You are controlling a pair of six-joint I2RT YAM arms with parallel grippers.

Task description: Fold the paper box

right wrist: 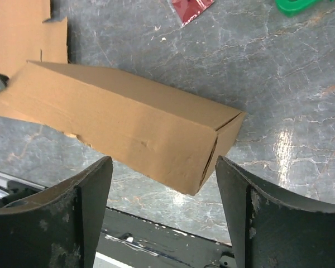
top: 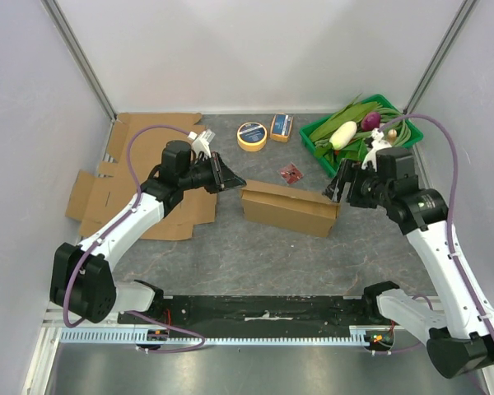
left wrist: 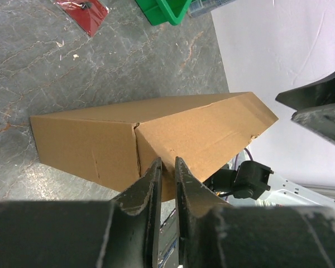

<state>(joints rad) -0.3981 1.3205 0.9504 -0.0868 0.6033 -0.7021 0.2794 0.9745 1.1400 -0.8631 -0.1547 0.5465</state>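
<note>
The paper box (top: 288,207) lies folded into a long brown carton in the middle of the grey table, also seen in the left wrist view (left wrist: 201,128) and the right wrist view (right wrist: 128,128). My left gripper (top: 233,179) is at its left end, jaws drawn nearly together with a thin slit, fingertips (left wrist: 156,167) against the carton's side near the corner. I see nothing pinched between them. My right gripper (top: 339,186) is at the right end, wide open (right wrist: 163,162), its fingers on either side of the carton's closed end without touching it.
Flat cardboard sheets (top: 99,193) lie at the left, under the left arm. Behind the carton are a red packet (top: 292,174), a tape roll (top: 252,135) and a small yellow box (top: 281,126). A green basket (top: 317,136) of vegetables stands at the back right.
</note>
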